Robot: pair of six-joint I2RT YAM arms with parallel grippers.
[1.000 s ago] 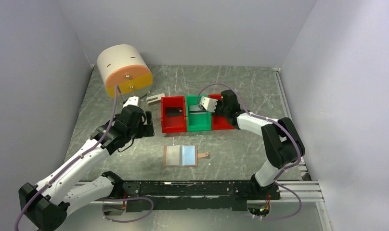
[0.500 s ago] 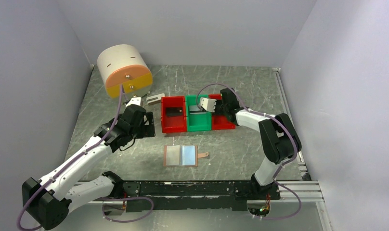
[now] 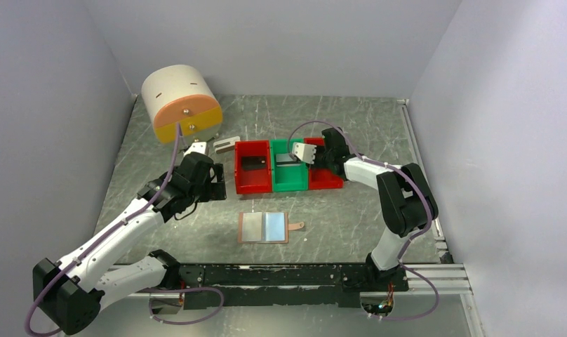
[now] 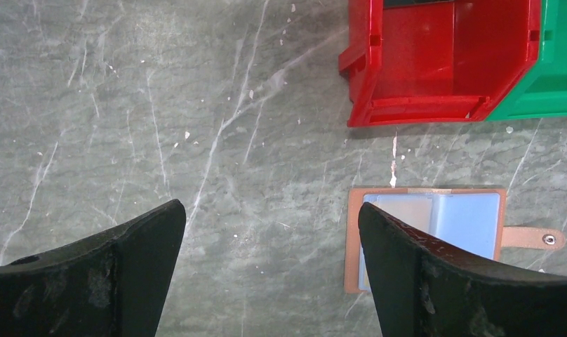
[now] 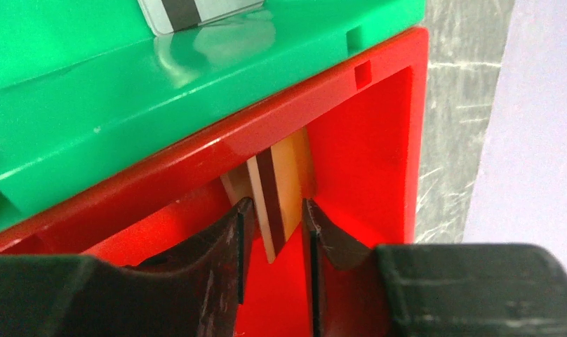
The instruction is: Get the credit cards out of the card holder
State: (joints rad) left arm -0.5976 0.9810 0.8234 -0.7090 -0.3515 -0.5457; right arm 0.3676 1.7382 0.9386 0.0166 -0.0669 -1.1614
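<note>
The card holder (image 3: 263,227) lies open on the table, pale blue pockets up and strap tab (image 3: 296,226) to the right; it also shows in the left wrist view (image 4: 435,225). My left gripper (image 3: 212,184) is open and empty, above bare table left of the holder (image 4: 270,232). My right gripper (image 3: 321,160) reaches into the right red bin (image 3: 331,181). A yellow-orange card (image 5: 284,182) with a dark stripe stands tilted between its slightly parted jaws (image 5: 275,210). A black card (image 3: 253,162) lies in the left red bin. A grey-white card (image 3: 286,159) lies in the green bin.
The left red bin (image 3: 252,184), the green bin (image 3: 290,184) and the right red bin stand side by side behind the holder. A white and orange cylinder (image 3: 181,104) stands at the back left. A small grey-white block (image 3: 227,144) lies left of the bins.
My right gripper has shifted slightly back and left at the right red bin. My left arm has hardly moved. The holder has not moved.
</note>
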